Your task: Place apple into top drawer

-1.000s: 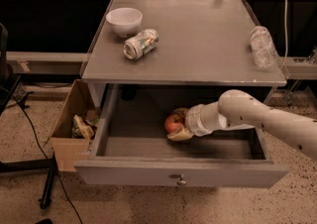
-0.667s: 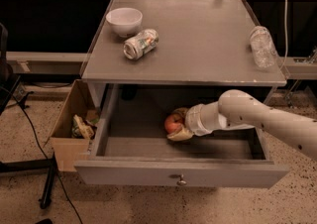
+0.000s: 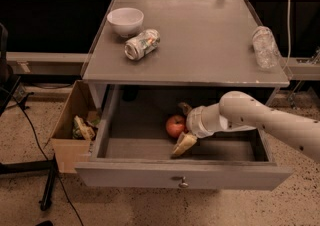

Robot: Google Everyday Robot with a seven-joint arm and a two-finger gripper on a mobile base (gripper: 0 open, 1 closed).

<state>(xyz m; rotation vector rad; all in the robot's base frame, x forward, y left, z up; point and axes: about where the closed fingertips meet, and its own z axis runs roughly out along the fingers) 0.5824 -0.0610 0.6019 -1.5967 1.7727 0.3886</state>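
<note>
The red-orange apple (image 3: 174, 125) lies inside the open top drawer (image 3: 182, 174), near the middle of its floor. The drawer is grey with a small metal knob (image 3: 183, 183) on its front panel. My gripper (image 3: 181, 129) reaches into the drawer from the right on a white arm (image 3: 260, 122). Its fingers are spread on either side of the apple: a pale finger (image 3: 183, 144) in front of it and a dark one (image 3: 185, 108) behind. The jaws stand wider than the apple and look open.
On the grey tabletop (image 3: 200, 45) stand a white bowl (image 3: 125, 21), a crushed silver can (image 3: 142, 44) and a clear plastic bottle (image 3: 265, 46) at the right edge. A brown cardboard box (image 3: 70, 127) with rubbish sits on the floor left of the drawer.
The pale front finger has moved a little away from the apple. The apple and the arm stay in about the same place in the drawer.
</note>
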